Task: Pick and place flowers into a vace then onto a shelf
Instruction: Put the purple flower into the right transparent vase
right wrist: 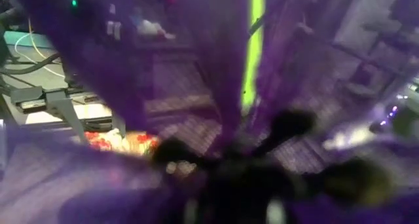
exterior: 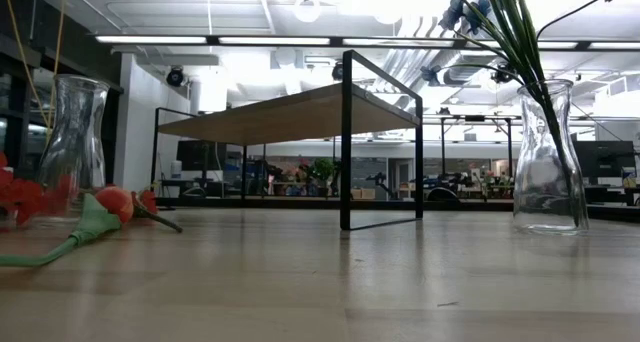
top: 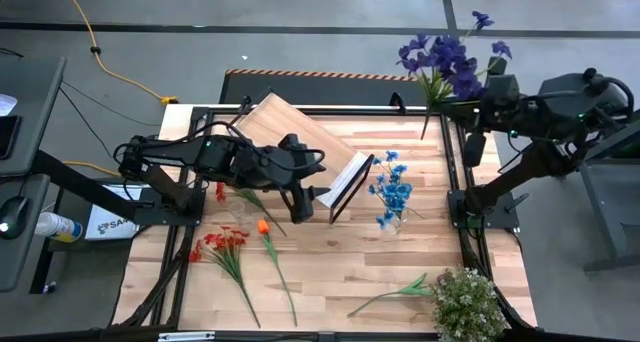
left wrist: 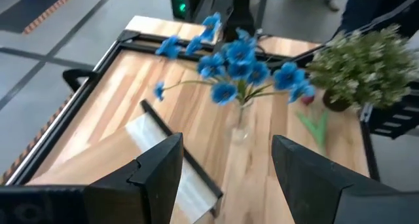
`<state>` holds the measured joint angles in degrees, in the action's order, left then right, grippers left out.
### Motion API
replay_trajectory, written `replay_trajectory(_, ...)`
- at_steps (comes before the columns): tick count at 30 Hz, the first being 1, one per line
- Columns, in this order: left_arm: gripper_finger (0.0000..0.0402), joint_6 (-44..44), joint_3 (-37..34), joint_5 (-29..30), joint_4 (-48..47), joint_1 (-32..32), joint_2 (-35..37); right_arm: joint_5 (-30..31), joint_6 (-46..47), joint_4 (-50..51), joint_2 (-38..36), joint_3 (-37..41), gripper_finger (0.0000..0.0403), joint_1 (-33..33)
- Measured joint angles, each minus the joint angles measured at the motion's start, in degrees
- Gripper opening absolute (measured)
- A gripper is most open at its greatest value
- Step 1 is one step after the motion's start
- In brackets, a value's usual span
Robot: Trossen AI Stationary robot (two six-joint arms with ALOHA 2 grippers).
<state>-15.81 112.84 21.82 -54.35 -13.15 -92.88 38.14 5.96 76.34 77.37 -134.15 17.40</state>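
Orange tulip (exterior: 112, 204): lies flat on the desk (top: 330, 272) close to the low camera, on the left arm's side of the shelf (top: 300, 142), its green stem running toward the near edge
Red sprays (top: 225, 242): flat on the desk just beside the tulip, farther from the shelf than the tulip's bloom
Empty glass vase (exterior: 75, 142): upright behind the tulip in the low view, apart from the shelf's black legs
Shelf: light wood board in a thin black frame, lying slantwise across the middle of the desk; in the low view it stands on its legs
Left gripper (top: 322, 197): in the air well above the shelf
Left fingers (left wrist: 160, 168): spread wide, with nothing between them
Blue flowers (top: 390, 190): standing in a clear glass vase (exterior: 550, 167), upright, just beside the shelf's end frame on the right arm's side
Dark pink rose (left wrist: 308, 99): flat on the desk beyond the blue flowers from the shelf, near the bushy green plant (top: 466, 302)
Purple flowers (top: 450, 57): held up in the air past the desk's far right corner, well apart from the shelf
Right gripper (top: 480, 107): at the stems of the purple flowers, fingers pressed together on them
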Motion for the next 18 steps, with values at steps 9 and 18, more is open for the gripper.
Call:
replay_trajectory(9, 0.0266, -3.0, 0.0, 3.1, -4.4, 0.0, 0.0, 2.8, 7.1, 8.4, -0.2, 0.0, 0.0, 3.3)
replay_trajectory(18, 0.0266, -6.8, 0.0, 4.8, -8.5, 0.0, 0.0, 3.9, 14.0, 13.5, -0.7, 2.1, 0.0, 7.1)
